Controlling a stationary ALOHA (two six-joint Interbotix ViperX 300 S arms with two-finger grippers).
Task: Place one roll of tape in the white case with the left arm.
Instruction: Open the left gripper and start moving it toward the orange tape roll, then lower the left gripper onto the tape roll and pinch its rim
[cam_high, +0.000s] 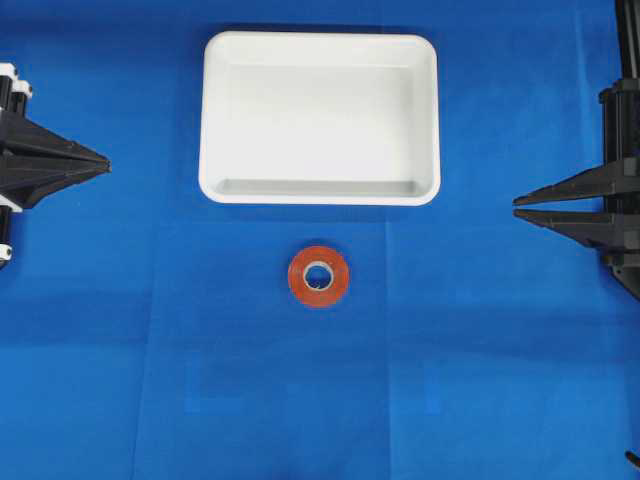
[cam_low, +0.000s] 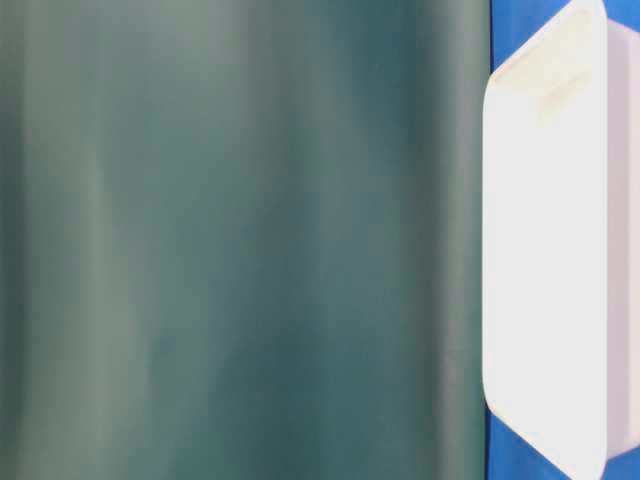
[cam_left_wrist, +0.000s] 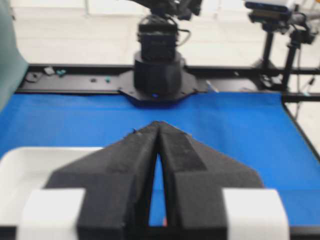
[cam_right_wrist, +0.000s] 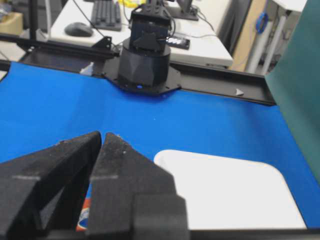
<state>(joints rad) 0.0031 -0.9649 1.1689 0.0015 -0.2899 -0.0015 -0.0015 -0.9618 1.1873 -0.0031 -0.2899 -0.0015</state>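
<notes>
The tape (cam_high: 319, 276) lies flat on the blue desk (cam_high: 480, 380), hole up, just at 6 o'clock of the case (cam_high: 225, 120) and apart from its near rim. The left hand (cam_high: 100, 160) sits at the 9 o'clock edge of the overhead view, tips pointing toward 3 o'clock; from it the tape lies at about 4 o'clock, well apart. The right hand (cam_high: 518, 207) waits at the 3 o'clock edge, about as far from the tape, so neither is clearly nearer. Being a ring, the tape has no long axis in the desk plane and points nowhere; its only axis runs straight up, so any approach angle should serve. The left hand's fingers (cam_left_wrist: 125, 165) are closed to a thin slit and hold nothing. The right hand's are likewise nearly together and empty. The case looks empty.
</notes>
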